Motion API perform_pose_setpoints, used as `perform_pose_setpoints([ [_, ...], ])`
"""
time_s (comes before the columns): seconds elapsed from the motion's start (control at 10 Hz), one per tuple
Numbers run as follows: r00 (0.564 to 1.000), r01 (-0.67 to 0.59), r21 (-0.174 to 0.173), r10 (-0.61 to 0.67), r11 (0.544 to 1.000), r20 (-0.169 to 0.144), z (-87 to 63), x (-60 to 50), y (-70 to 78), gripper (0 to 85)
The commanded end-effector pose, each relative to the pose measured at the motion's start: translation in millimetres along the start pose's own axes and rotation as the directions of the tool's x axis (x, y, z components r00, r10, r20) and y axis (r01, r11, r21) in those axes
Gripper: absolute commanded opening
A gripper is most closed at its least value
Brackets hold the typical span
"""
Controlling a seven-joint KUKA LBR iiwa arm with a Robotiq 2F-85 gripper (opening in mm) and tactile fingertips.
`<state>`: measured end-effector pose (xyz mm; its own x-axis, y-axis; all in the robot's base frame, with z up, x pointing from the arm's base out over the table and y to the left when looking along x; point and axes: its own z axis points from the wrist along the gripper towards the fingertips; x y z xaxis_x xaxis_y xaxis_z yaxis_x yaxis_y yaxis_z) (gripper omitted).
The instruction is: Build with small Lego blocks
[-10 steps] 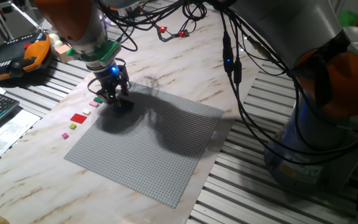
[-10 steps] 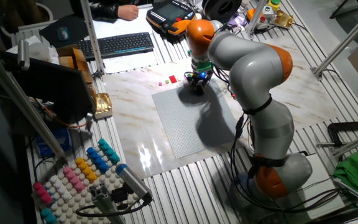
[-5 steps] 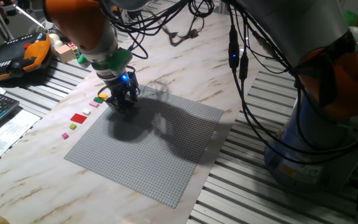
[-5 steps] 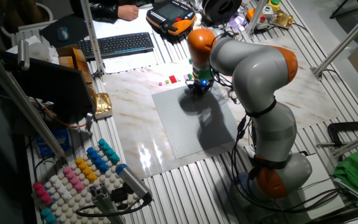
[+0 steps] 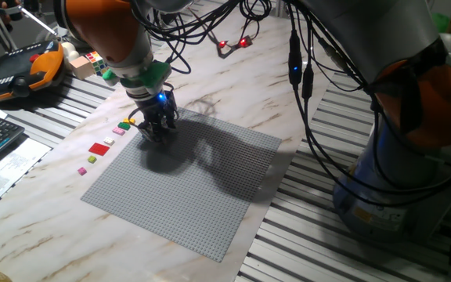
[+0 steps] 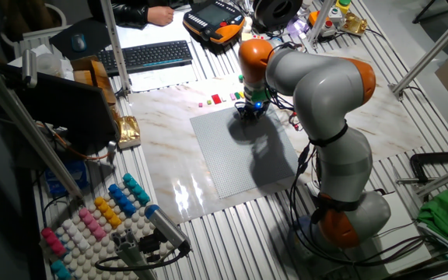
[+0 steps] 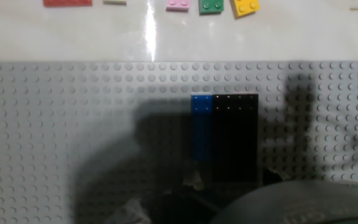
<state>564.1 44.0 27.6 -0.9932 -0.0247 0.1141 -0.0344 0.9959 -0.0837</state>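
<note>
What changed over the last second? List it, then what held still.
The tool shifted a little along the grey baseplate near its edge, staying low over it. The loose bricks beside the plate, including the red brick, stayed where they were.

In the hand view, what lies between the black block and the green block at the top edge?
Nothing lies between: only bare studs of the grey baseplate, then a strip of marble table, separate the black block from the green block.

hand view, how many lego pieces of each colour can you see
Red brick: 1
White brick: 1
Pink brick: 1
Green brick: 1
Yellow brick: 1
Blue brick: 1
Black brick: 1
Total: 7. The first five lie off the baseplate; blue and black sit on it.
</note>
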Motion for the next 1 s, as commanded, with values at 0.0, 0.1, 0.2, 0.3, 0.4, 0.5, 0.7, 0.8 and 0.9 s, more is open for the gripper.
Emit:
perform_pose_setpoints([
  [0.0, 1.0, 0.0, -0.002, 0.0, 1.0, 0.0, 1.2, -0.9, 0.3, 53.3],
  [0.1, 1.0, 0.001, -0.001, -0.001, 1.0, 0.002, 2.3, -2.0, 0.5, 53.0],
  [0.2, 1.0, 0.006, -0.005, -0.006, 1.0, 0.002, 2.2, -2.9, 0.4, 52.7],
  [0.3, 1.0, 0.008, -0.005, -0.008, 1.0, 0.002, 2.1, -3.2, 0.5, 52.3],
  [0.4, 1.0, 0.013, -0.006, -0.013, 1.0, 0.002, 2.1, -3.7, 0.4, 51.0],
  [0.5, 1.0, 0.017, -0.008, -0.017, 1.0, -0.001, 2.0, -4.6, 0.1, 49.7],
  [0.7, 0.999, 0.031, -0.01, -0.031, 0.999, -0.005, 0.6, -6.7, -0.8, 45.0],
  [0.8, 0.999, 0.035, -0.013, -0.035, 0.999, -0.008, -0.1, -7.4, -1.2, 42.0],
  [0.9, 0.999, 0.038, -0.014, -0.038, 0.999, -0.009, -0.6, -7.8, -1.2, 38.7],
])
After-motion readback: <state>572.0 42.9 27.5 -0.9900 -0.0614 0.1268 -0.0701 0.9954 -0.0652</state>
